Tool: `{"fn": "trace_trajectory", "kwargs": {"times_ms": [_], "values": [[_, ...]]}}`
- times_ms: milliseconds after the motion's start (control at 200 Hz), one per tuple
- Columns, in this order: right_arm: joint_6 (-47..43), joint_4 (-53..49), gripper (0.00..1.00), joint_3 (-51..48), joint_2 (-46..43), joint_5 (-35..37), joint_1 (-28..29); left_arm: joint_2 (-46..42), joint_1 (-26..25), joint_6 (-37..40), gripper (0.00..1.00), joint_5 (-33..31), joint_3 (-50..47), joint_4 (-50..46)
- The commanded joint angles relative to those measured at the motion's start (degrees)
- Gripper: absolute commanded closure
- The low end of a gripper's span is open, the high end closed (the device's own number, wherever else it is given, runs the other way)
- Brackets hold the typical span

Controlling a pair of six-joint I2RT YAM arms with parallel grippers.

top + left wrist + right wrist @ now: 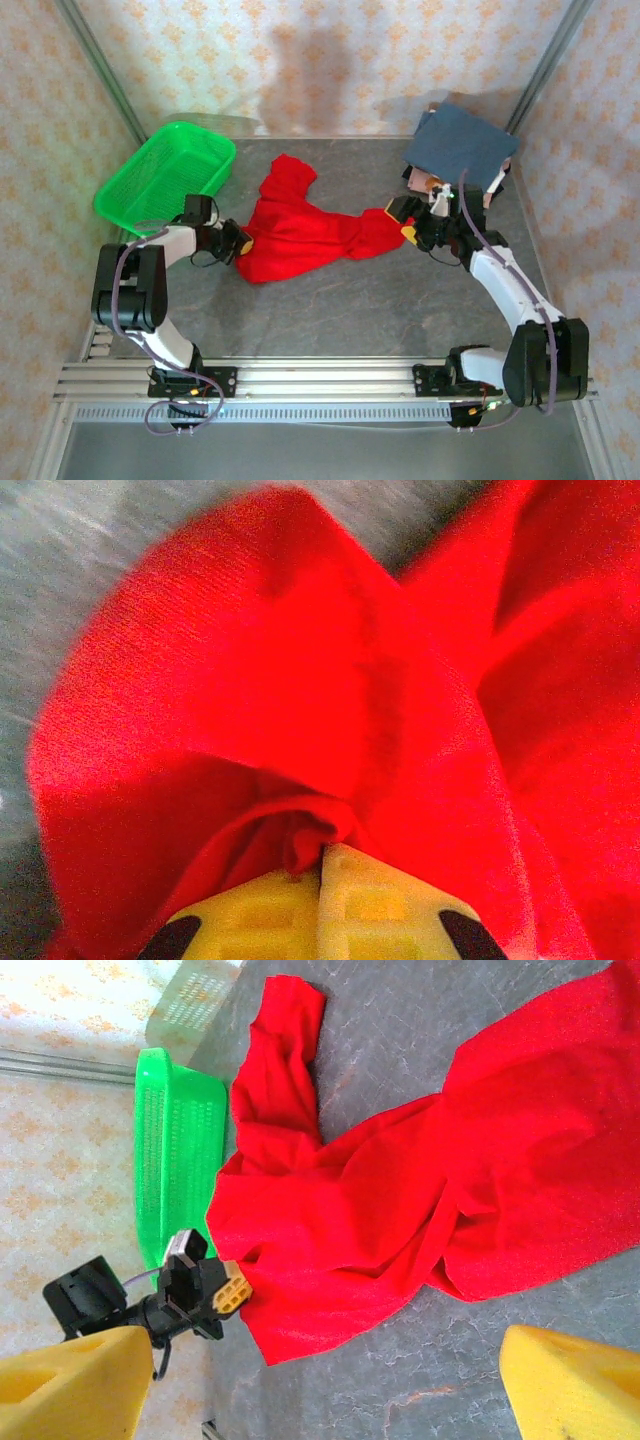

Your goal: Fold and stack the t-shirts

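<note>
The red t-shirt (300, 235) is lying crumpled across the middle of the table (330, 300), w/ one sleeve pointing toward the far wall. Its left edge is being pinched by the left gripper (322, 852): the yellow fingers (270, 910) are being pressed together and a fold of cloth is being squeezed at the tips. The right gripper (328, 1360) is being held wide apart, w/ nothing btwn its jaws, just beside the shirt's right end. A slate-blue t-shirt (460, 145) is lying folded at the far-right corner, atop a patterned one (420, 182). A green basket (165, 175) is sitting far left, apart from the red shirt.
</note>
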Motion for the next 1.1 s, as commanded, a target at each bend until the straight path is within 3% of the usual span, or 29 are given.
{"fn": "trace_trajectory", "kwargs": {"times_ms": [0,340,540,766,866,1096], "values": [[-0.96,2.43,0.1,-0.37,-1.51,0.84,0.33,-8.88,-3.17,2.66,1.0,-0.22,2.94,-3.91],[-2.65,0.4,0.1,-0.33,-4.97,-0.35,0.33,-43.59,-11.45,0.66,1.0,-9.31,-6.37,-17.43],[-2.23,-0.26,0.1,-3.23,-6.98,-0.81,0.33,-66.6,-15.94,-8.21,1.0,-13.21,-17.98,-26.87],[-3.96,-3.55,0.1,-4.91,-9.72,-0.74,0.33,-91.18,-17.34,-17.24,1.0,-14.78,-29.01,-41.55],[-4.46,-4.85,0.1,-4.83,-10.36,-0.57,0.33,-92.04,-17.34,-15.94,1.0,-14.71,-29.64,-44.76],[-3.76,-5.13,0.1,-4.64,-9.86,-0.43,0.33,-79.19,-17.47,-9.27,1.0,-16.8,-28.88,-44.52]]}}
